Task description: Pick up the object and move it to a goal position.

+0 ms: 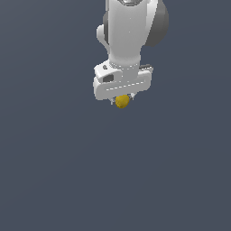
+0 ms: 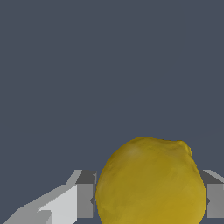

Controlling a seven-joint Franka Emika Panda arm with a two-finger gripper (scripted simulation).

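1. The white arm (image 1: 131, 31) comes down from the top edge of the exterior view, slightly right of centre, with a dark grey joint housing showing behind it on the exterior view's right.
2. The tool (image 1: 122, 100) sits in the upper middle of that frame, below a wide white hand block with a small dark recess on its face.
3. The tool is clenched on the lemon-like ball (image 1: 122, 102): the yellow-orange ball pokes out just under the hand block, with a short finger tip visible on either side of it.
4. In the wrist view the ball (image 2: 151, 181) fills the lower middle and right of the frame, its skin slightly lumpy with a small nub at its upper right.
5. Grey finger pads (image 2: 85, 199) press against the ball's flanks on both sides; no gap shows between pad and skin.
6. Behind everything lies a uniform dark blue-grey surface (image 1: 54, 171).
7. Whether the ball touches the surface cannot be told.
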